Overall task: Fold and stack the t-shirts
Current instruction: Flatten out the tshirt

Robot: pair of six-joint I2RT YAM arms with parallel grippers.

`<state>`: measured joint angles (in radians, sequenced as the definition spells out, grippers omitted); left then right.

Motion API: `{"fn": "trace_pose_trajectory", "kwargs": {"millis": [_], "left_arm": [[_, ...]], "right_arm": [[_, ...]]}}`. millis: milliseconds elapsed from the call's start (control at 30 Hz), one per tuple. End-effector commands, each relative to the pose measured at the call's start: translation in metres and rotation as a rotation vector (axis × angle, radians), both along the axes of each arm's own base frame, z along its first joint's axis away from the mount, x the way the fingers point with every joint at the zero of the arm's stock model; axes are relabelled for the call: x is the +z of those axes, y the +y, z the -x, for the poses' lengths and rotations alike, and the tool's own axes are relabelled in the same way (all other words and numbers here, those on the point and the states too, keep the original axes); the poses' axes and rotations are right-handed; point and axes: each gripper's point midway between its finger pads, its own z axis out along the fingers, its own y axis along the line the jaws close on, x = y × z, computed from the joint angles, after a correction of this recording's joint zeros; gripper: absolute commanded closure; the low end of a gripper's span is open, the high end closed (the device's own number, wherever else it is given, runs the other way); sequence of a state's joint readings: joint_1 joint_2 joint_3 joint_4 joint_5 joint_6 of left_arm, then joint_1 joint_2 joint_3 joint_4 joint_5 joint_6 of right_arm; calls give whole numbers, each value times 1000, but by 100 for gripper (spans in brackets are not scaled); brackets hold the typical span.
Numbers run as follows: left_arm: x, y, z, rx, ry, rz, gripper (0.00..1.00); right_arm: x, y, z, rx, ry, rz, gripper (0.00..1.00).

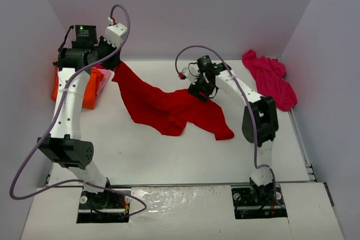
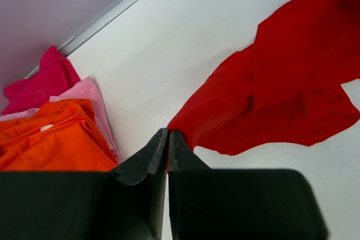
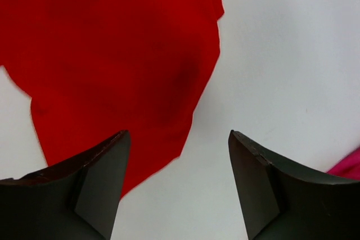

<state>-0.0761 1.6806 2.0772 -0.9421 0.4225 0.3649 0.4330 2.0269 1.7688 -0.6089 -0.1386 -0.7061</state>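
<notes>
Right, status. The left end effector [image 1: 115,64] [image 2: 167,134] is clenched on a corner of the red t-shirt [image 1: 169,108]. In the left wrist view the fingers are pressed flat together, with a sliver of red cloth pinched at the tips. From that pinch the cloth [image 2: 281,94] fans out to the right and lies rumpled on the counter [image 1: 169,155]. In the top view the gripped corner is at the far left, lifted off the surface, and the cloth slopes down from it toward the middle.

The right end effector [image 1: 201,89] [image 3: 179,136] is released: jaws partly open, nothing between them. It hangs over the far edge of the red t-shirt [image 3: 112,43], right of centre. In the right wrist view, the finger on the left of the view is over red cloth and the other is over bare counter. The shirt's edge runs diagonally between them. Can't tell if the tips touch the cloth.

Other shirts:
- The orange t-shirt [image 1: 90,96] [image 2: 50,139] is folded on a stack at the far left, just beside the left end effector.
- A pale pink t-shirt [image 2: 90,96] shows past the orange one's edge, with a folded magenta t-shirt [image 2: 42,80] behind.
- A crumpled magenta t-shirt [image 1: 270,77] lies in the far right corner, apart from the red one. A bit of it [image 3: 349,167] shows at the lower right of the right wrist view.
</notes>
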Motion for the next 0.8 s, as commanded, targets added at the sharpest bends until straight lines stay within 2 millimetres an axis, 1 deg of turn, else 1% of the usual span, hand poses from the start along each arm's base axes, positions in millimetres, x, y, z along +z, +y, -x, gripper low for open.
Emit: {"fn": "trace_pose_trajectory", "kwargs": {"millis": [0, 33, 67, 133, 167, 200, 267, 300, 333, 367, 433, 467, 500, 567, 667, 767], "left_arm": [[34, 2, 6, -13, -121, 6, 100], [33, 2, 7, -14, -119, 5, 100], [31, 2, 7, -13, -118, 3, 100], [25, 3, 8, -11, -107, 0, 100], [22, 3, 10, -12, -101, -2, 100], [22, 3, 9, -13, -103, -1, 100], [18, 4, 12, -13, -96, -4, 100], [17, 4, 12, -13, -93, -4, 100], [15, 4, 12, -12, -88, -3, 100], [14, 4, 11, -12, -85, -3, 100], [14, 4, 11, -12, -85, -3, 100], [13, 4, 11, -12, -85, -3, 100], [13, 3, 10, -12, -84, -4, 100], [13, 4, 10, -13, -83, -4, 100], [12, 3, 9, -15, -81, -5, 100], [9, 3, 9, -16, -74, -4, 100]], "right_arm": [[1, 9, -40, -31, -64, 22, 35], [0, 10, -49, -33, -76, 28, 36], [4, 13, -58, -37, -97, 25, 37], [1, 16, -70, -43, -111, 26, 38], [-6, 18, -74, -43, -105, 30, 38], [-6, 18, -74, -41, -105, 27, 38], [-12, 24, -85, -37, -107, 8, 40], [-16, 27, -86, -34, -101, 2, 47], [-23, 30, -87, -25, -88, -7, 61], [-26, 32, -87, -22, -82, -13, 69], [-33, 39, -89, -19, -74, -22, 81], [-31, 40, -90, -19, -78, -24, 80], [-36, 42, -89, -13, -71, -21, 79], [-42, 46, -87, -3, -59, -21, 71], [-45, 49, -86, 9, -55, -20, 65], [-49, 52, -85, 17, -47, -22, 61]]}}
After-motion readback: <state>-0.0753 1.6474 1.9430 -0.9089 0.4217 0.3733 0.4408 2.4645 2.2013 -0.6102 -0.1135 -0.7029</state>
